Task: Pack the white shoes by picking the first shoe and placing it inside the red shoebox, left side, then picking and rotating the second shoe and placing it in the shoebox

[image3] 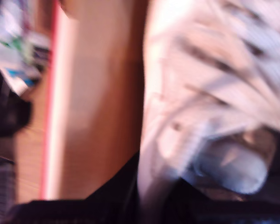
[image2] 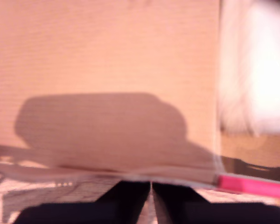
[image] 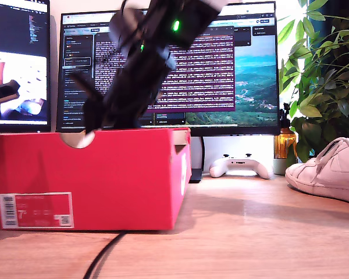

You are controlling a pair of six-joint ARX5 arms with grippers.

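**One shoe going in, one shoe waiting**

Now, in the exterior view, the red shoebox (image: 87, 180) sits on the table (image: 250, 232) at the exterior view's left. A black arm (image: 134, 70) reaches down into it from above, and its gripper is hidden behind the box wall. One white shoe (image: 331, 168) lies on the table at the exterior view's right, well apart from the box. Its toe points toward the box, so its long side runs across the view.

In the first wrist view, my first gripper (image2: 151, 196) has its jaws pressed together on nothing, just above the box rim.

In the second wrist view, which is blurry, my second gripper (image3: 144, 205) pinches the other white shoe (image3: 210, 93) inside the box. Its long side runs along the box wall.

I think step one is almost done. The second shoe is still left to do.
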